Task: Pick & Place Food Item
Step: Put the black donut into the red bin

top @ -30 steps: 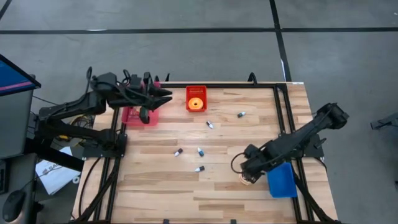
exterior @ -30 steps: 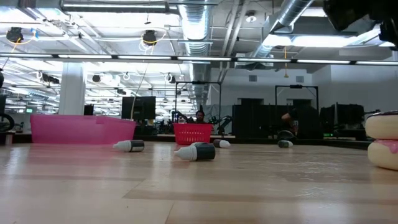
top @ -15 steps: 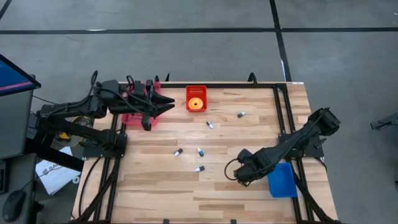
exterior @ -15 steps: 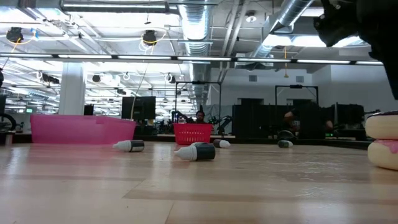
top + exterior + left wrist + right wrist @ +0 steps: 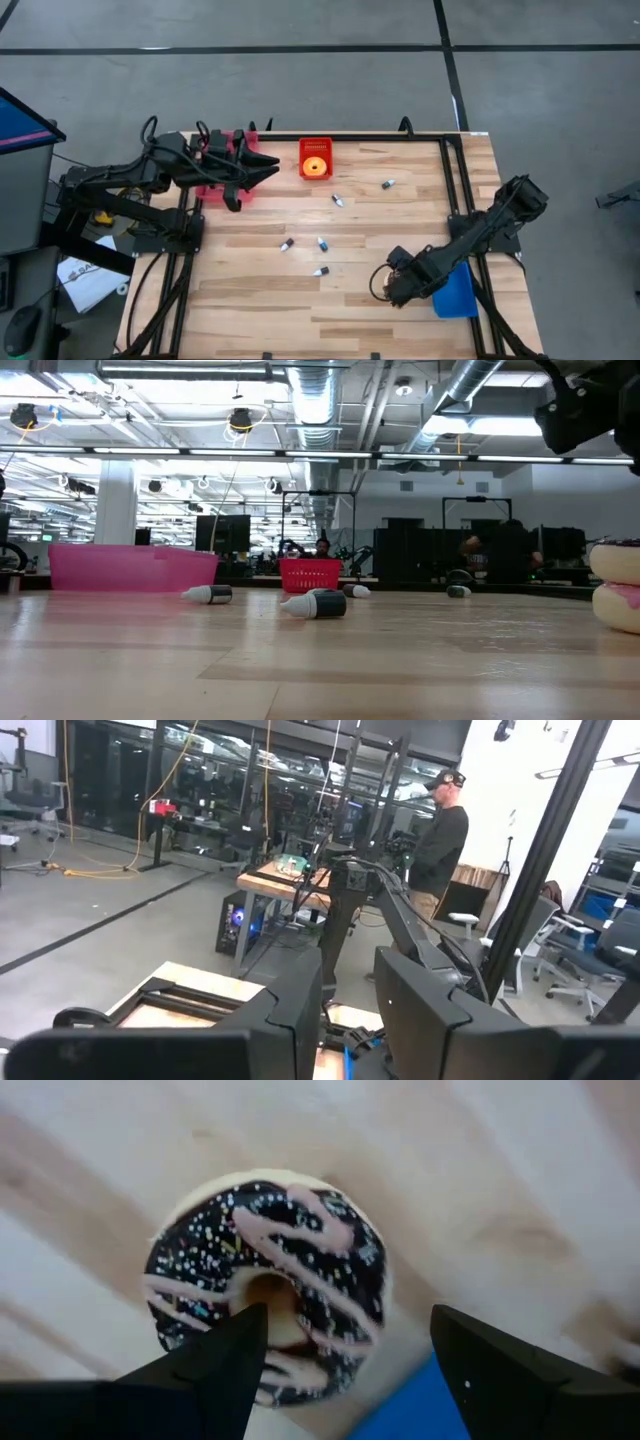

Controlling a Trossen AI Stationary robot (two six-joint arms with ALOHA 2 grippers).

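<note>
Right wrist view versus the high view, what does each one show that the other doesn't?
Only the right wrist view shows the chocolate-frosted donut, pink-drizzled and sprinkled, between the open right gripper's fingers. Only the high view shows the left gripper by the pink bin, the red basket with an orange donut, and small bottles. Both show the wooden table and blue tray.

Right gripper (image 5: 392, 292) hangs low, jaws wide apart; left gripper (image 5: 268, 166) waits raised.

Donut (image 5: 268, 1288) had dark chocolate icing, pink drizzle (plus white sprinkles); pink bin (image 5: 214, 182), red basket (image 5: 315, 158), blue tray (image 5: 455, 290), light wood table (image 5: 350, 310).
</note>
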